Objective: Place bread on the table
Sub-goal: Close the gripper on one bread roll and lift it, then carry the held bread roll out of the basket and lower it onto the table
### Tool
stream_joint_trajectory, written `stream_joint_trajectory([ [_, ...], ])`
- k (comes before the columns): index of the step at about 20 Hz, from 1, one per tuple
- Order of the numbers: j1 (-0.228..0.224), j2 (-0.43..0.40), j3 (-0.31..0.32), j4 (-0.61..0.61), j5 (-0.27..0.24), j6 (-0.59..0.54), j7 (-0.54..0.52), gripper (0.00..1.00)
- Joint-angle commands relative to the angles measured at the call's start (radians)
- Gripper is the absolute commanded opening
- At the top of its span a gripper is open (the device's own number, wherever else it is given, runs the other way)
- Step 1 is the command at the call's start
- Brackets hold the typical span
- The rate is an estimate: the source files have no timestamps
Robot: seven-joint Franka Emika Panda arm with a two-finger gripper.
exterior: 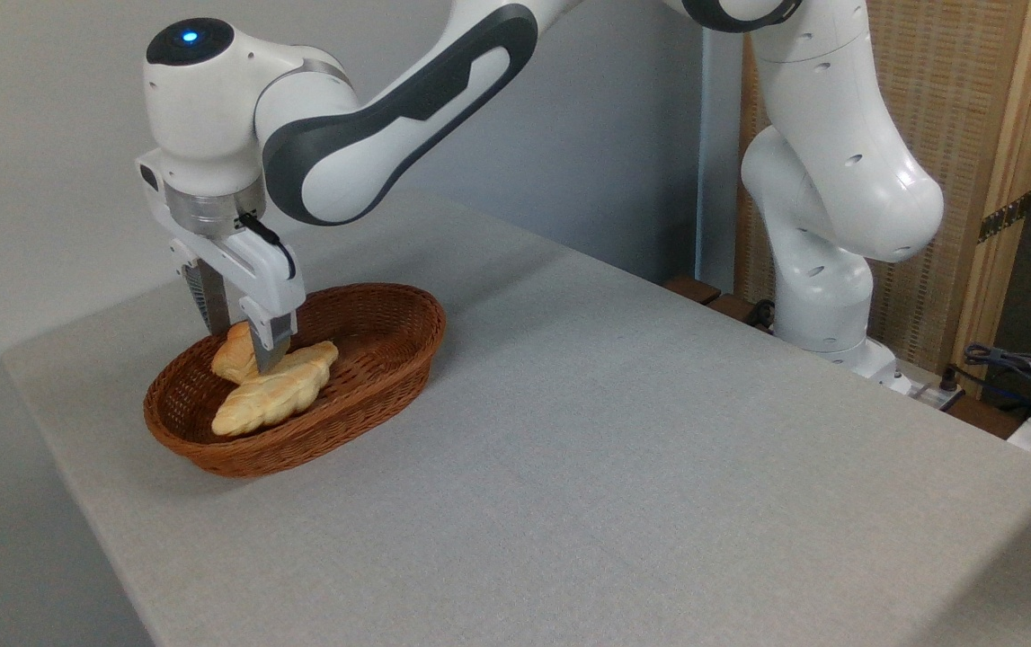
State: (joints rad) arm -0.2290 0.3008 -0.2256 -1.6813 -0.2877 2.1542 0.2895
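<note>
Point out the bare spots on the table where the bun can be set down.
The table is bare from the wicker basket rightward to the arm's base, and along the whole front. It is crowded only inside the basket, where the tool straddles the bread beside the braided loaf. Cables clutter the far right edge.

A brown oval wicker basket (362, 359) stood near the left corner, and a long, pale braided loaf (277, 395) lay inside it, reaching from the front left part toward the middle. At the back, a grey wall (48, 135) filled the left side. On the right stood a wooden screen (973, 135) with a woven panel and light wood frame, with a small metal hinge on it. Low at the right edge, some cables (1018, 368) lay together beside a dark object that was cut off.
</note>
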Motion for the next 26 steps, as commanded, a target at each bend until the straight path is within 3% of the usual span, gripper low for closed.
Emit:
stream_joint_trajectory([
  [1,0.002,0.0,-0.003,0.002,-0.002,0.018,-0.003,0.39],
  [10,0.016,-0.043,0.015,0.006,-0.005,0.013,-0.006,0.39],
  [14,0.016,-0.081,0.058,0.006,-0.005,0.0,-0.004,0.4],
  [17,0.016,-0.14,0.13,0.006,-0.004,-0.094,0.034,0.41],
  [20,0.016,-0.186,0.222,0.005,-0.004,-0.224,0.172,0.45],
  [23,0.014,-0.198,0.307,0.002,-0.002,-0.281,0.284,0.46],
  [24,0.014,-0.198,0.324,-0.003,0.005,-0.283,0.301,0.48],
  [26,0.014,-0.198,0.36,-0.026,0.07,-0.286,0.345,0.52],
])
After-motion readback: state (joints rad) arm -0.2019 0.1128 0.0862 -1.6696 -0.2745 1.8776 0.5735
